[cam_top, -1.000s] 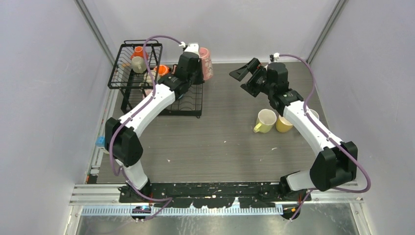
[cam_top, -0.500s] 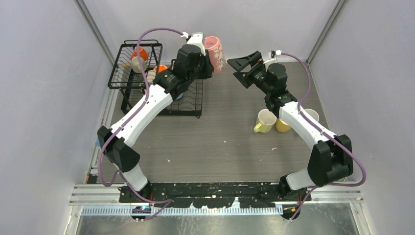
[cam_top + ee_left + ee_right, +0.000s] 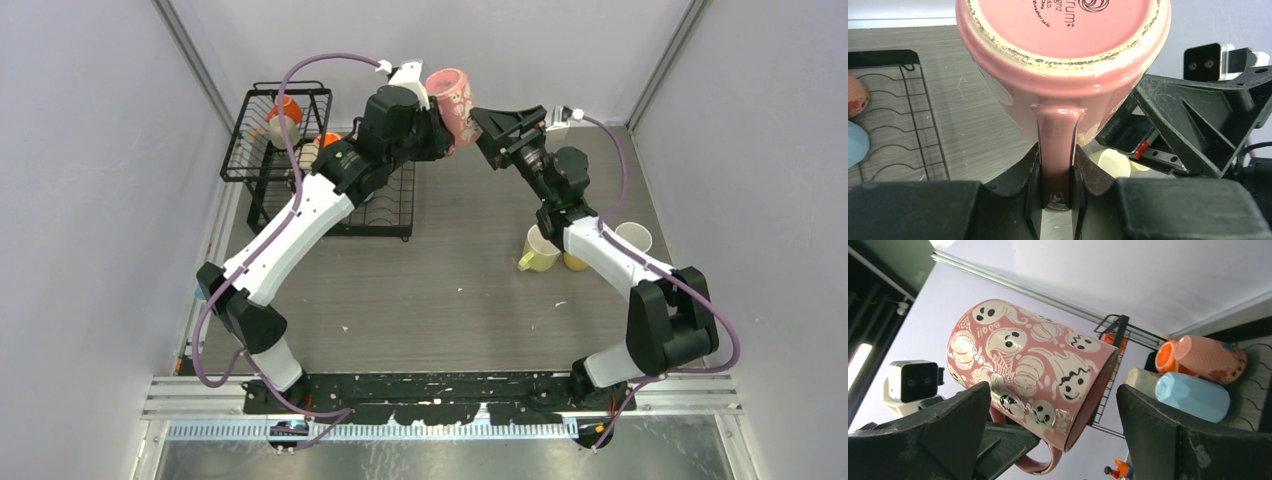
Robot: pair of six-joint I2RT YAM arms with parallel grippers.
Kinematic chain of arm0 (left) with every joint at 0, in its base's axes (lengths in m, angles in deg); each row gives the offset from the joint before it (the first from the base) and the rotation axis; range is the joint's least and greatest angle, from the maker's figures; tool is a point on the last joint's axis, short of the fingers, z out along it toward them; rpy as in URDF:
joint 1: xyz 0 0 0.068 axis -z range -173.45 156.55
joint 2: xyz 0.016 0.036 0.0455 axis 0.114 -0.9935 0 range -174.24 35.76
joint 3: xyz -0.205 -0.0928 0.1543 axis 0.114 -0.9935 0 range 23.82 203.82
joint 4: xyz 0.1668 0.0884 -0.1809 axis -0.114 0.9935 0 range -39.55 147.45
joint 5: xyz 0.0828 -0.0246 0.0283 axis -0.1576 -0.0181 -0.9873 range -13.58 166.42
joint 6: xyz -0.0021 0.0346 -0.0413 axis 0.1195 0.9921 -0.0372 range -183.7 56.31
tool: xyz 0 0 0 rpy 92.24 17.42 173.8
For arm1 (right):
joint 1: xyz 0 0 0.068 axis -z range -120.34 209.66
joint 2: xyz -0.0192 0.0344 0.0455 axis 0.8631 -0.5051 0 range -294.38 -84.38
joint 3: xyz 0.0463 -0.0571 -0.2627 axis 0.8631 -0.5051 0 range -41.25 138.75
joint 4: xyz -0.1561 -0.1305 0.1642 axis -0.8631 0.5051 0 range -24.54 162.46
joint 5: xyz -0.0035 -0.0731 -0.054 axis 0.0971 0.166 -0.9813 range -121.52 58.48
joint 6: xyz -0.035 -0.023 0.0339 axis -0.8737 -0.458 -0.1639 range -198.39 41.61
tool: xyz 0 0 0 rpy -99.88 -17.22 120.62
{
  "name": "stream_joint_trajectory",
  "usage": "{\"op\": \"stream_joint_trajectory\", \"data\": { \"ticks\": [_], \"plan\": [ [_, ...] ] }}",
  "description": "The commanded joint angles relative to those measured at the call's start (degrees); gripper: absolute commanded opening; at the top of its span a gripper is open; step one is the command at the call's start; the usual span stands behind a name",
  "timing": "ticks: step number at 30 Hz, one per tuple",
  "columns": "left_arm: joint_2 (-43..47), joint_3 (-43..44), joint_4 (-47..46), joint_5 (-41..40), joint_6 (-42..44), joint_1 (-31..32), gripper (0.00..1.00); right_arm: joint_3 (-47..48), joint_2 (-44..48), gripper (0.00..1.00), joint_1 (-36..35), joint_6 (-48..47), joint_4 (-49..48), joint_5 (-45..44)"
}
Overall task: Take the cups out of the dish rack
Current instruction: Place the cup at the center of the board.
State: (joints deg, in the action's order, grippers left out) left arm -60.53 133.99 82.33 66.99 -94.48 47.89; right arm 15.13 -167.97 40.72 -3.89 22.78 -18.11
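Over grey table (image 3: 450,290), left pincer (image 3: 1055,175) clamps handle of pink mug (image 3: 1063,55)

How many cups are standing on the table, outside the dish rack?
3, all by the right arm: a pale yellow cup, a darker yellow cup next to it, mostly behind the arm, and a white cup. The arm may hide more.

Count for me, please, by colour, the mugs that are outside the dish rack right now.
Pink mug, held by the left gripper: 1
Yellow mugs, on the table: 2
White mug, on the table: 1
Total: 4
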Motion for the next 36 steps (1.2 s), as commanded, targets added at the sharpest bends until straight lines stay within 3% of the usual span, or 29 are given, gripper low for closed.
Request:
{"op": "stream_joint_trajectory", "data": {
  "ticks": [1,10,15,20,36],
  "plan": [
    [3.85,5.25,-6.81,1.52,-3.78,0.57,0.0,0.14,-1.13,1.0,-0.92,3.14,-12.5,-1.46],
    [3.43,5.65,-7.41,4.91,-8.31,0.8,0.0,-0.04,-1.96,0.97,-2.24,5.04,-22.56,-2.16],
    [4.32,4.76,-8.39,6.88,-11.8,0.76,0.0,-0.41,-2.81,0.87,-2.31,7.0,-27.68,-2.34],
    [4.29,5.48,-7.78,9.15,-15.44,0.76,0.0,-0.08,-3.1,0.71,-2.25,8.01,-30.3,-1.98],
    [5.39,1.84,-10.07,13.36,-23.45,0.26,0.0,-1.57,0.94,0.01,-2.26,7.13,-29.38,-2.76]
  ]
}}
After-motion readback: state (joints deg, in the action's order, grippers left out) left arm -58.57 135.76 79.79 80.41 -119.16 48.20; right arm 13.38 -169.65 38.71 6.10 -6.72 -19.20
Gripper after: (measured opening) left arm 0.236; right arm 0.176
